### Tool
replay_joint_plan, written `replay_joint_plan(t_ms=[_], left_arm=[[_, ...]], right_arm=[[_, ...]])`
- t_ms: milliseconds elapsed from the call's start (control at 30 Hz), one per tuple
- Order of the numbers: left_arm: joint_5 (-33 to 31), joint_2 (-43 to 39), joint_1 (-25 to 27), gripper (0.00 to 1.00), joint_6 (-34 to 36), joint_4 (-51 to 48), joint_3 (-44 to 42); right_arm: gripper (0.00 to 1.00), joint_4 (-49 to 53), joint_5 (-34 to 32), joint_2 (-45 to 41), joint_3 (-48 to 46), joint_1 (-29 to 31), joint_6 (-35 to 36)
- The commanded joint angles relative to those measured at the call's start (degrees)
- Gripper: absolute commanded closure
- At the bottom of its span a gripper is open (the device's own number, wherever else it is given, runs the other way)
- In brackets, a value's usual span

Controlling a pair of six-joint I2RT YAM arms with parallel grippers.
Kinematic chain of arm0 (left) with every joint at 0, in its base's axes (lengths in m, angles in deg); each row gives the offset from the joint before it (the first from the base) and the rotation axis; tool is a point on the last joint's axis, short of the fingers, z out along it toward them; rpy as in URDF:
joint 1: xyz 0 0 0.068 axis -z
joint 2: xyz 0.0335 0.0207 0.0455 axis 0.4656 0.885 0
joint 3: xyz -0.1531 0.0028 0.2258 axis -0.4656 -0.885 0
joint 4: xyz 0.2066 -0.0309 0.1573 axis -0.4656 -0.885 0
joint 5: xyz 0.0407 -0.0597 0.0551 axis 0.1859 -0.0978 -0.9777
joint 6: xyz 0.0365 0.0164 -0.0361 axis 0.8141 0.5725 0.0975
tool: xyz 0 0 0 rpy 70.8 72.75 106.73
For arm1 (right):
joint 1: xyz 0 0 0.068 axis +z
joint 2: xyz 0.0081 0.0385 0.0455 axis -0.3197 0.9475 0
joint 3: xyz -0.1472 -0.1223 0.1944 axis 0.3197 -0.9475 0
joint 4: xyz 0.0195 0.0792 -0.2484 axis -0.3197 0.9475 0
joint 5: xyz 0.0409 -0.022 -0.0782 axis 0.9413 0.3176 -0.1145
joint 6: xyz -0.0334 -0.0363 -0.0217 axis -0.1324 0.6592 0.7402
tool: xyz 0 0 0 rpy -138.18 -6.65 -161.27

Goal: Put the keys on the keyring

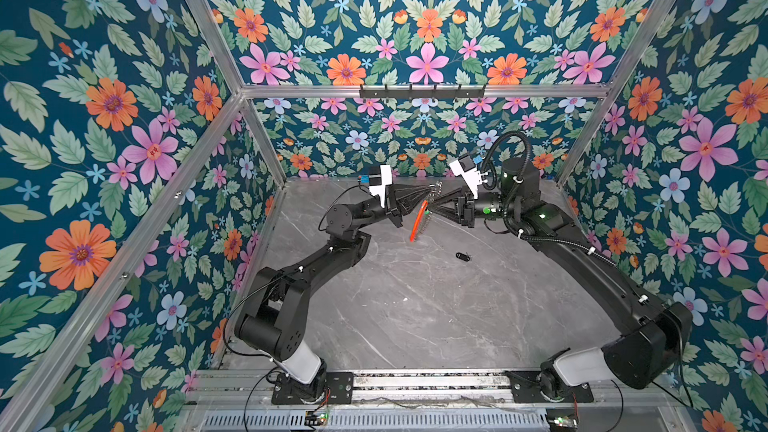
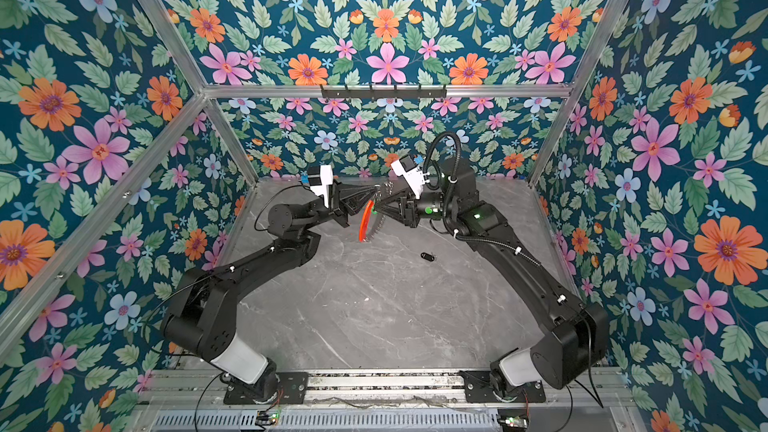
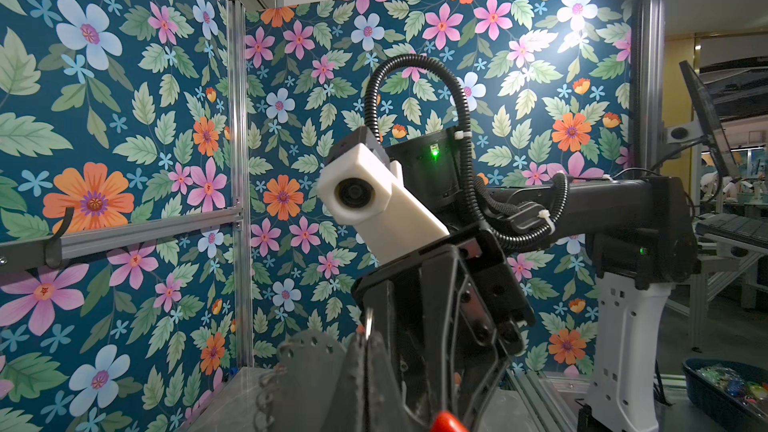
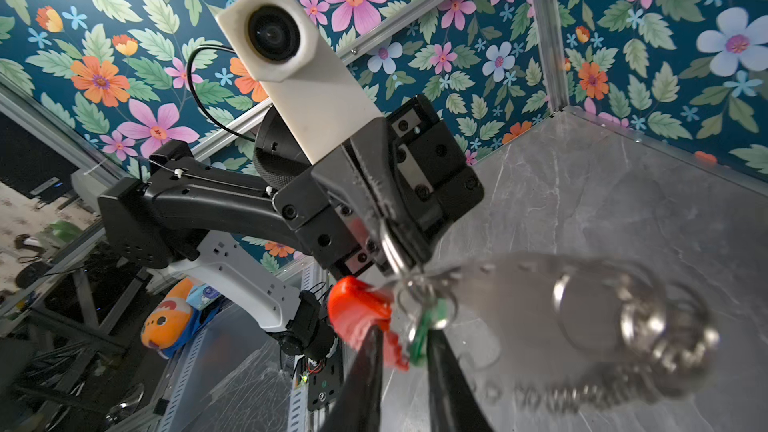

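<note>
Both arms reach in over the back of the grey bench (image 1: 415, 309). They bend at the elbow and point their tips at each other, so the two grippers almost meet in the middle. Each wrist is turned so that its white camera sits on top.

The left gripper (image 1: 432, 191) is closed tight. It pinches the top edge of the keyring (image 1: 419, 222) and holds it up in the air, well above the bench. In both top views the keyring hangs almost on its edge. Its red-orange part faces the left arm, and the little silver rings (image 1: 424, 229) stick out on the other side.

The right gripper (image 4: 405, 340) comes in from the other side, right next to the keyring. Its two fingers (image 4: 368, 371) are a little bit apart. The key with the green tag (image 4: 424, 332) sits in the gap, close to a silver ring on the keyring. I cannot tell if the fingers squeeze the tag or just stand around it. The tag is too blurry to read.

The key with the black fob (image 1: 462, 257) lies alone on the bench, under and a little to the right of the keyring.
</note>
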Motion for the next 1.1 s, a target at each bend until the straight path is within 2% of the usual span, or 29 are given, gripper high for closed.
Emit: replay_joint_plan(t_ms=[0, 167, 633, 733, 967, 1067], left_arm=[[-0.8, -0.4, -0.1, 1.00, -0.8, 3.2, 0.1], [-0.8, -0.2, 0.0, 1.00, -2.1, 4.0, 0.0], [-0.1, 0.5, 0.5, 1.00, -4.1, 4.7, 0.8], [0.0, 0.7, 0.5, 1.00, -4.3, 4.7, 1.0], [0.1, 0.8, 0.7, 1.00, -4.4, 4.5, 1.5], [0.2, 0.9, 0.7, 1.00, -4.4, 4.3, 1.4]], right_arm=[[0.69, 2.4, -3.5, -2.5, -0.2, -1.1, 3.3], [0.66, 0.8, -4.5, -4.4, 0.5, -1.7, 3.7], [0.76, -4.6, -0.8, 0.6, 5.1, -1.7, 0.3], [0.81, -4.8, -0.5, 1.0, 5.5, -1.3, 0.1], [1.00, -4.3, -0.3, 1.5, 6.1, -0.9, 0.3], [1.00, -3.5, -0.5, 1.2, 6.3, -0.9, 1.0]])
